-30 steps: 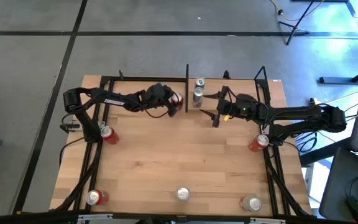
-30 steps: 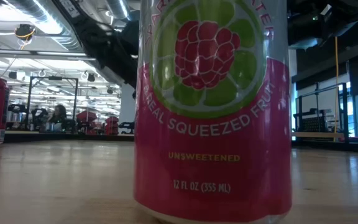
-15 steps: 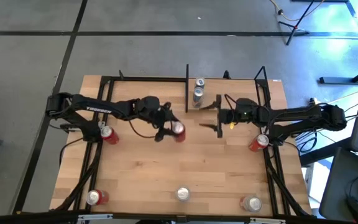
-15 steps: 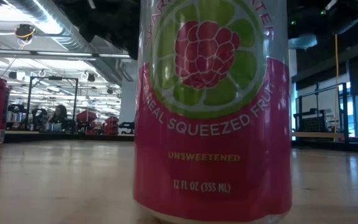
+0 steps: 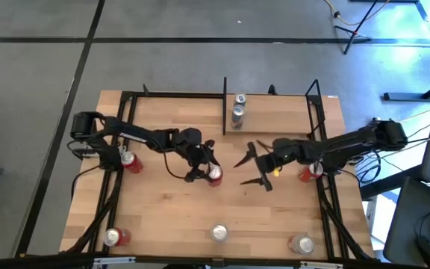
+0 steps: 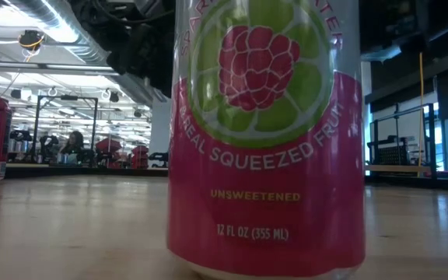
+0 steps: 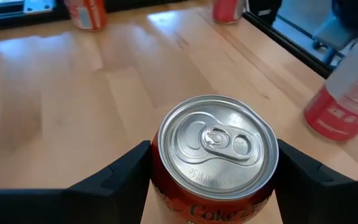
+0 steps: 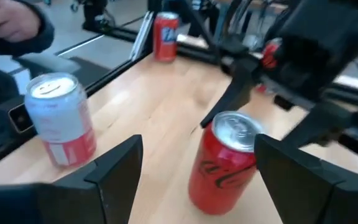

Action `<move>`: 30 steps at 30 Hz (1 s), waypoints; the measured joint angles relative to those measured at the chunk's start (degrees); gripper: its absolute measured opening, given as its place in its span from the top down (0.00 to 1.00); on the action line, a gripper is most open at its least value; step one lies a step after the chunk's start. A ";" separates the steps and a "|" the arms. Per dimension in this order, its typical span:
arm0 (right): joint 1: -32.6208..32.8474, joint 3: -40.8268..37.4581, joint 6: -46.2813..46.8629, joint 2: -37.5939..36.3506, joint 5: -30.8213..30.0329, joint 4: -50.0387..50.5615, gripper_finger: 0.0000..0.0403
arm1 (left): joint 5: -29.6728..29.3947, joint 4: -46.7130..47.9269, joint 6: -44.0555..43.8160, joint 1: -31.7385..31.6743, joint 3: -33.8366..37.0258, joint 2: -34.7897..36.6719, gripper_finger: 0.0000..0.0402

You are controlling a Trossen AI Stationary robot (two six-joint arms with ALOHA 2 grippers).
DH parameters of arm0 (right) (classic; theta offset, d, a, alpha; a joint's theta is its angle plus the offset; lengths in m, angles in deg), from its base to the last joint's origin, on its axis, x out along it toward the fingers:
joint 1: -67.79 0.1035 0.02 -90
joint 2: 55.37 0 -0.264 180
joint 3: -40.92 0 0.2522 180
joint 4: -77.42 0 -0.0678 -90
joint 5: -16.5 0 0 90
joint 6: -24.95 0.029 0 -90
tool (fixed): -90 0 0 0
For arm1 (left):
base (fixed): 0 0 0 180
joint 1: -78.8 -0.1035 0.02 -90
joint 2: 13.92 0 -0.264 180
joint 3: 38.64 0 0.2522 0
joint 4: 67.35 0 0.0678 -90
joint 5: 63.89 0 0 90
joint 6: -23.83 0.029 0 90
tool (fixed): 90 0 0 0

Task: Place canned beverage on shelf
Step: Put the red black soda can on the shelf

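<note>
Fingers of my left gripper (image 5: 204, 168) clasp the red Coke can (image 7: 215, 163). Since a second ago I have carried it away from the shelf (image 5: 275, 113) toward mid-table. My right gripper (image 5: 254, 166) has swung in beside it, spread wide and empty, facing the can (image 8: 224, 163). Beyond it, two silver cans (image 5: 238, 108) stand on the shelf. The low view is blocked by a pink raspberry-lime can (image 6: 267, 136), hiding both grippers. A person's hand (image 8: 14, 20) shows blurred past the table edge.
</note>
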 joint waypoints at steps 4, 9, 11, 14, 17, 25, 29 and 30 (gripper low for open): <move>0.82 0.00 0.40 4.71 -2.57 -4.14 0.26 | -1.60 0.13 -0.01 0.88 0.00 -0.38 0.39; 0.60 0.07 2.28 7.47 -3.30 -6.19 0.26 | -7.43 0.10 0.02 3.02 0.00 -0.39 0.31; 0.60 0.04 2.29 7.76 -3.51 -6.37 0.26 | -11.26 -0.18 0.00 3.95 -0.02 -0.36 0.27; 0.60 0.04 2.27 7.80 -3.49 -6.42 0.26 | -14.59 -0.23 0.06 4.95 -0.04 -0.36 0.21; 0.60 0.04 2.27 7.80 -3.51 -6.41 0.26 | -15.01 -0.38 0.43 5.57 -0.04 0.11 0.17; 0.60 0.04 2.24 7.80 -7.43 -6.38 0.26 | -20.82 2.95 -1.44 6.00 -0.11 7.62 0.16; 0.62 0.04 2.94 7.80 -13.43 -6.55 0.26 | -22.75 7.58 -6.46 6.04 -0.13 12.28 0.17; 0.62 0.04 3.49 7.80 -15.06 -6.44 0.26 | -22.83 9.62 -8.36 6.22 -0.13 13.34 0.17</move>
